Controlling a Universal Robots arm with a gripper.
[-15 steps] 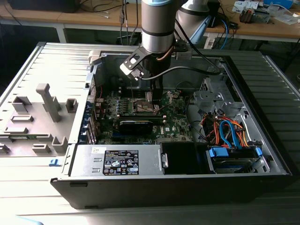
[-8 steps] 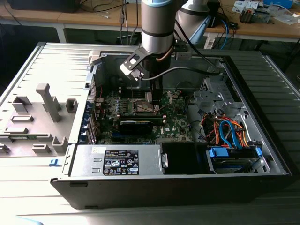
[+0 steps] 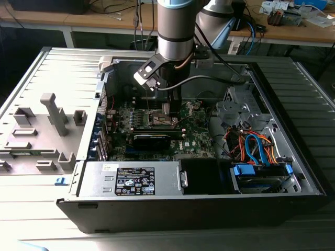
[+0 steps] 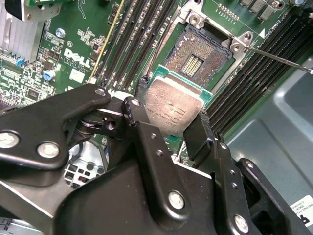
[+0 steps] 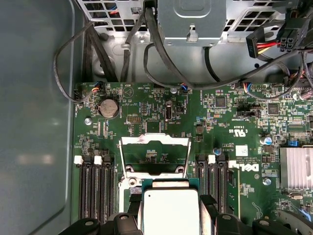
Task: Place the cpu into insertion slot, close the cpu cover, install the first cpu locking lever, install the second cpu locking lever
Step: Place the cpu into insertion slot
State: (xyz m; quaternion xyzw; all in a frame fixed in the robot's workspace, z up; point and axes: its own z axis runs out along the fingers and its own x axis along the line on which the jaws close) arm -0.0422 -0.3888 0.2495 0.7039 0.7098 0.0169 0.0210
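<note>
The hand (image 4: 172,108), pointing down into the case (image 3: 183,212), grips the cpu (image 4: 178,98) near the insertion slot (image 4: 195,56).

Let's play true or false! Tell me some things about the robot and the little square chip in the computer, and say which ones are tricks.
1. The gripper holds the cpu between its fingers. True.
2. The cpu already sits in the insertion slot. False: the gripper holds it beside the slot, and the slot's pins lie bare.
3. The cpu cover is shut over the slot. False: it stands flipped up, open.
4. The circuit board around the slot is green. True.
5. The grey power supply box hangs from the gripper. False: it sits in the computer case, at the near edge in the exterior view.
</note>
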